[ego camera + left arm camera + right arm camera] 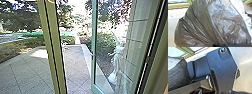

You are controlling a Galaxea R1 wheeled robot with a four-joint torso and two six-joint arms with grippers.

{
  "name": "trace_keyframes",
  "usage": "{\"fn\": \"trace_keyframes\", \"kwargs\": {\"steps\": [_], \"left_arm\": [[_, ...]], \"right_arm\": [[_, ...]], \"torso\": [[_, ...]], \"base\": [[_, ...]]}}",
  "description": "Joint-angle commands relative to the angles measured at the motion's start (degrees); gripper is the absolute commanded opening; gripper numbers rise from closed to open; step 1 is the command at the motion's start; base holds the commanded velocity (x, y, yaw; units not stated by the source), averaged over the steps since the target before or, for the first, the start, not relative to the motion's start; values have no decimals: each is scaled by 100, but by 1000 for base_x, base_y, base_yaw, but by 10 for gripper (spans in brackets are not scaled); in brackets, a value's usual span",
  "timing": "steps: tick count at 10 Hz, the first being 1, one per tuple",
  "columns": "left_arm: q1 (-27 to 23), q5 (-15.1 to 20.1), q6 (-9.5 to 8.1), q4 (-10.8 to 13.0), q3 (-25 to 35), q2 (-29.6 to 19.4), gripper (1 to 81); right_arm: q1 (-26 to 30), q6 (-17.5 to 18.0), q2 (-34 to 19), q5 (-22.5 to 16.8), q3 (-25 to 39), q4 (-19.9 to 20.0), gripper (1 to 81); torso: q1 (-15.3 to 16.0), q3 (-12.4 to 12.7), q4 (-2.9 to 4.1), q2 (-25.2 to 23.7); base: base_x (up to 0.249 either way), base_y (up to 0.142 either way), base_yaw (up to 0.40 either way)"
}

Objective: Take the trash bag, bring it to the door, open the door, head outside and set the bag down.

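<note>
Jaws on glossy, creased bag point(199, 25)

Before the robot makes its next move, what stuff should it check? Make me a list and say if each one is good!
1. Door open: ok. The glass door is swung open, leaving a gap.
2. Ground outside: ok. Paving shows through that gap and looks flat.
3. Gap wide enough for robot and bag: cannot tell. The green post stands on the gap's left side.
4. Trash bag with the robot: ok. The trash bag is right up close in the left wrist view.
5. Bag held tight: cannot tell. The hold on it is hidden.
</note>
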Motion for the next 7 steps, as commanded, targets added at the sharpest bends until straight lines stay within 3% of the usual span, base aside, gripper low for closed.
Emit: {"fn": "trace_keyframes", "kwargs": {"steps": [1, 7], "left_arm": [[-305, 316, 58, 63, 4, 15, 10], [-288, 316, 128, 63, -22, 76, 10]], "right_arm": [[264, -2, 48, -290, 34, 27, 811], [150, 7, 66, -184, 34, 1, 811]], "torso": [[0, 0, 0, 0], [0, 0, 0, -2]], "base": [[0, -103, 0], [0, -113, 0]]}}
